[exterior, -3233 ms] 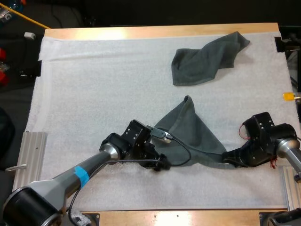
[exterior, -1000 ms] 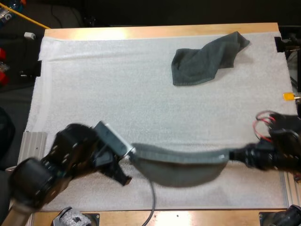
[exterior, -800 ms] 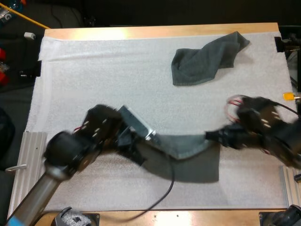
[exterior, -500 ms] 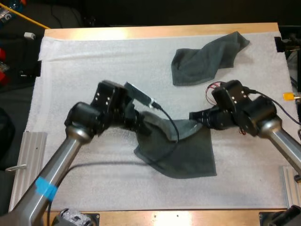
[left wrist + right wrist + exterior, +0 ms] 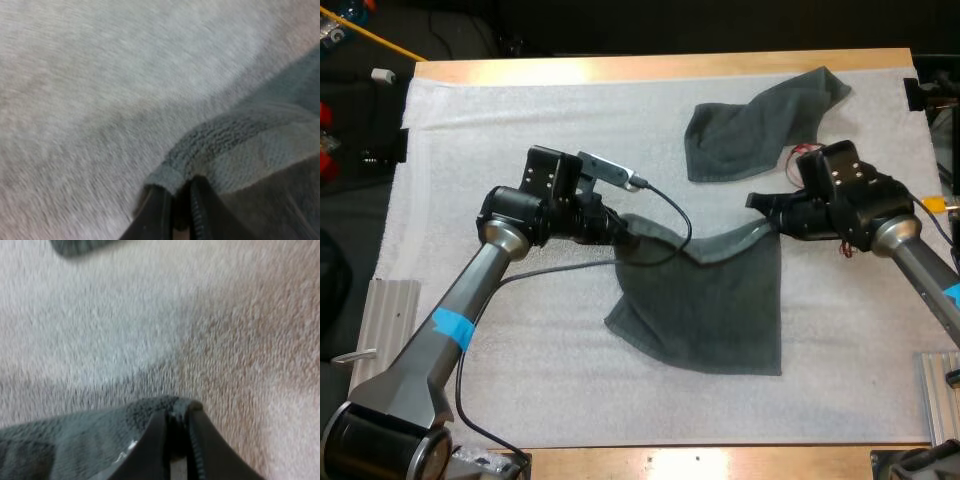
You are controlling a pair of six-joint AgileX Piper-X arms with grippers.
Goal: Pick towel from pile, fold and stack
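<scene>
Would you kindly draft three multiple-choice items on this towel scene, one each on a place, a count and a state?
1. Where does the crumpled towel lie? A. at the mat's far right B. at its near left corner C. on the floor
2. How many towels show? A. one B. two C. four
3. What is the left gripper doing? A. standing open B. shut on nothing C. shut on the held towel
Answers: 1 A, it lies by the mat's far right edge. 2 B, one crumpled, one held between the left and right gripper. 3 C, it pinches that towel's corner.
</scene>
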